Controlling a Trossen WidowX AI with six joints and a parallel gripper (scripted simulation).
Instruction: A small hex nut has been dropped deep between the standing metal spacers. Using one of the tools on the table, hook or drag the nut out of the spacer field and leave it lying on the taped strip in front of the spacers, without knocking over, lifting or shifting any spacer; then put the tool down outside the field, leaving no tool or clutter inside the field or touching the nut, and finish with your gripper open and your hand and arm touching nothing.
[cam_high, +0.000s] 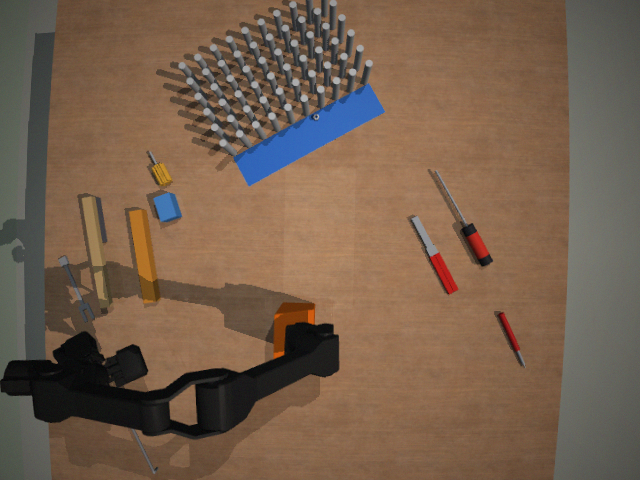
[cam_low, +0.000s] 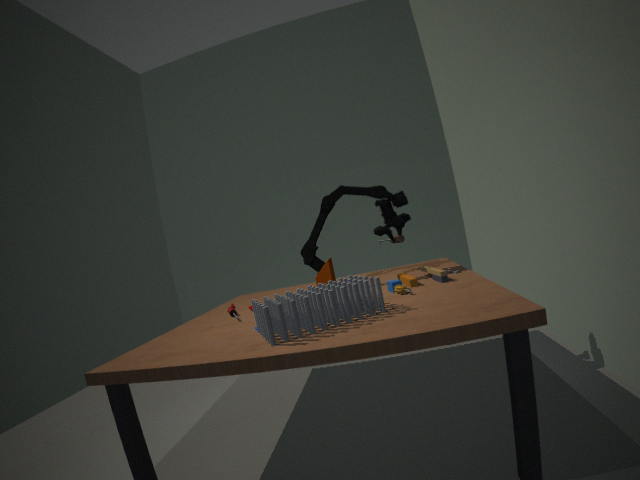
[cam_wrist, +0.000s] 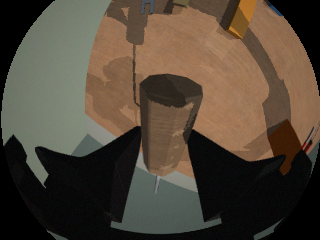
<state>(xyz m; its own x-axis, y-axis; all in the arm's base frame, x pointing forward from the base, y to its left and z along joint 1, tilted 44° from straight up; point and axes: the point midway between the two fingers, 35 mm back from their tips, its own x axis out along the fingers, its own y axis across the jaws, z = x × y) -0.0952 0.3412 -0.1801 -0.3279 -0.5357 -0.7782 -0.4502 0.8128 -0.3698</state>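
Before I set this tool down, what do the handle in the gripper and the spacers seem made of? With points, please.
The handle (cam_wrist: 167, 132) looks like wood, perhaps unvarnished: brown with faint grain lines. The spacers (cam_high: 288, 113) (cam_low: 289, 319) look like dull metal, smooth and grey with soft shading.

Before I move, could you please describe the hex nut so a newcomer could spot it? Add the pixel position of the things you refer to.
Find the block of standing spacers (cam_high: 303, 105) (cam_low: 289, 320), then the blue strip (cam_high: 310, 139) along its edge. The nut (cam_high: 315, 117) is the tiny ring near the strip's spacer-side edge, low where the spacers stand tall.
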